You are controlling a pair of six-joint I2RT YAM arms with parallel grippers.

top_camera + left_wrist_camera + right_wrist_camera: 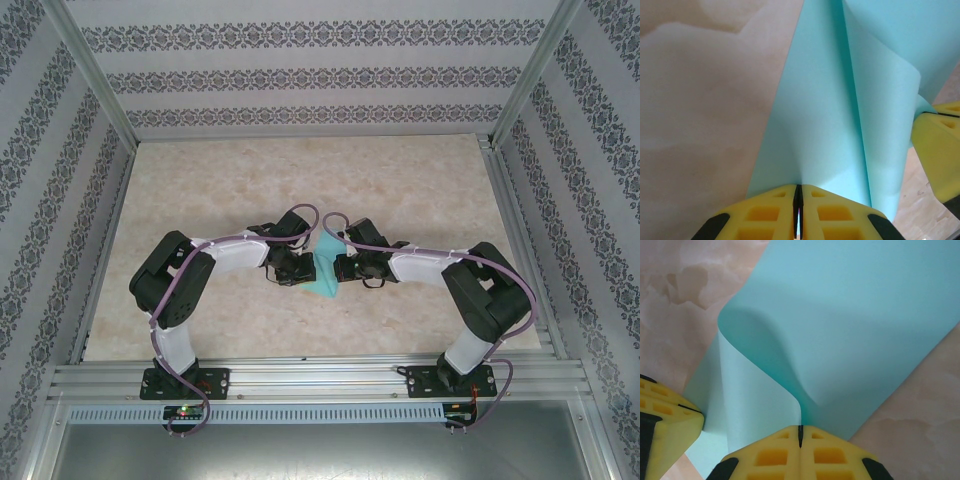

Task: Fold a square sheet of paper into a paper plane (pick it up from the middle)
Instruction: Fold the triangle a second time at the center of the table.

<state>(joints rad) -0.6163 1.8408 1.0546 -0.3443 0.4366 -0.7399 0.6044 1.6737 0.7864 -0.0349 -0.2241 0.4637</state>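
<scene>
Top external: left tool (306, 268), right tool (339, 268) pinch edges of the square sheet of paper (325, 282) amid open table (400, 180).

Bright, even, diffuse light; soft shadows, sharp focus.

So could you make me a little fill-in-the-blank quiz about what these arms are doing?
1. The paper is pinched by ____ grippers.
2. The left gripper and right gripper are both ____ on it, not open.
3. The paper's colour is ____.
Missing words: two; shut; turquoise.
</scene>
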